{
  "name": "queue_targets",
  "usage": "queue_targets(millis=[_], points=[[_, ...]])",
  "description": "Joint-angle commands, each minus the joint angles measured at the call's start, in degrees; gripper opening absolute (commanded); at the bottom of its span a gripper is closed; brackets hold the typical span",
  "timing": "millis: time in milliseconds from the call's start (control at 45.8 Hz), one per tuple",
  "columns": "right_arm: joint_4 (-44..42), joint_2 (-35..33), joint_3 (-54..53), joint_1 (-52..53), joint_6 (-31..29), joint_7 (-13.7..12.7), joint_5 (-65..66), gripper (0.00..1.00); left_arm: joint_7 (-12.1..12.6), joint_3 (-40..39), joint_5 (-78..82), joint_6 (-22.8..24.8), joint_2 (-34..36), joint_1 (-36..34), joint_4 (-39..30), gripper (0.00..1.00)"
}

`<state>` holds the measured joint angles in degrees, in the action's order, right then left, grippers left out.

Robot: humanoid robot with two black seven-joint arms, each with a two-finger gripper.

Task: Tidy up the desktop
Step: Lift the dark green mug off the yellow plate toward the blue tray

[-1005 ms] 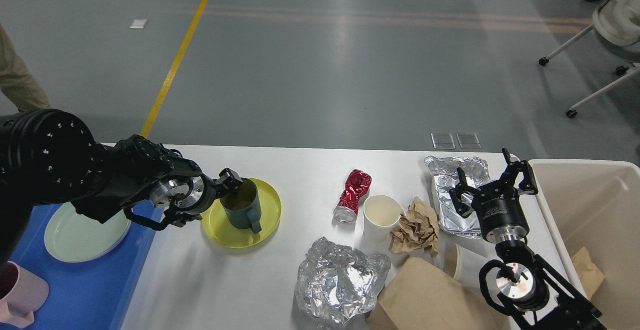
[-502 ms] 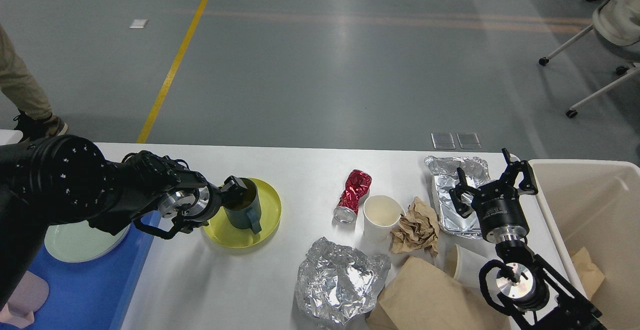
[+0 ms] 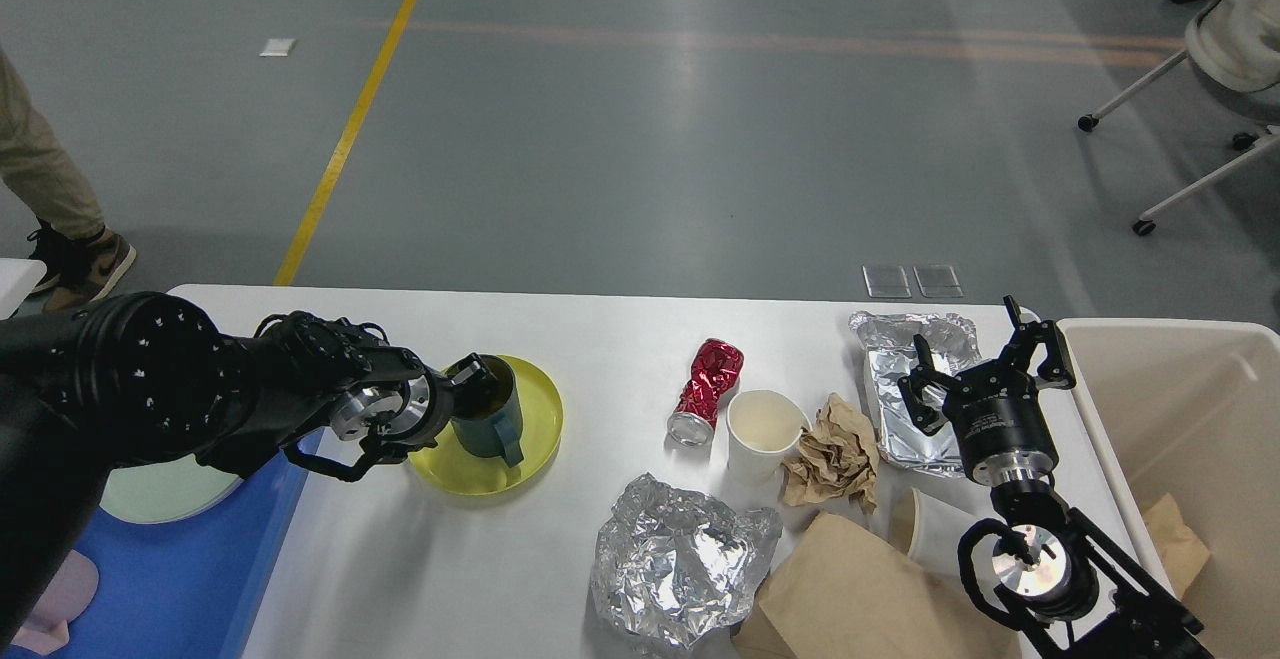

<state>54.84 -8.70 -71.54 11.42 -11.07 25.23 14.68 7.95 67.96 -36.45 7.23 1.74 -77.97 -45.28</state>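
Where the white desktop [image 3: 440, 559] fills the lower half of the head view, clutter sits in two groups. Left-centre: dark teal mug [image 3: 487, 409] upright on a yellow plate [image 3: 535, 439], handle toward the viewer. The left gripper [image 3: 466, 380] is at the mug's rim on its left side, one finger apparently inside and one outside; it seems to pinch the wall, but whether it has closed cannot be told. A rim hold probably suits a lift w/o tipping the brownish contents. Just left, a blue tray [image 3: 190, 559] on the desktop's left end holds a pale green plate [image 3: 165, 489] and a pink cup [image 3: 50, 599], likely the dishes' destination.

Centre-right: crushed red can [image 3: 706, 389] on its side, beside a white paper cup [image 3: 760, 434]; crumpled brown paper [image 3: 830, 454], crumpled foil [image 3: 680, 559], a foil tray [image 3: 905, 389], a brown paper bag [image 3: 850, 589]. All look like refuse, near the beige bin [image 3: 1180, 409] at the right edge.

The right gripper [image 3: 985, 359] hovers over the foil tray, fingers spread apart, holding nothing, prob. waiting.
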Motion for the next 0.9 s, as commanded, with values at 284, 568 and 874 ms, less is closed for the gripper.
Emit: queue_targets(millis=[284, 568, 874], points=[[0.0, 0.0, 0.0, 0.0, 0.0, 0.0, 0.0, 1.0, 0.1, 0.0, -0.1, 0.1, 0.1, -0.1, -0.1, 0.55], [0.0, 0.0, 0.0, 0.0, 0.0, 0.0, -0.1, 1.0, 0.2, 0.0, -0.1, 0.9, 0.5, -0.5, -0.6, 0.43], [0.0, 0.0, 0.0, 0.0, 0.0, 0.0, -0.1, 1.0, 1.4, 0.2, -0.1, 4.4, 0.5, -1.0, -0.9, 0.22]])
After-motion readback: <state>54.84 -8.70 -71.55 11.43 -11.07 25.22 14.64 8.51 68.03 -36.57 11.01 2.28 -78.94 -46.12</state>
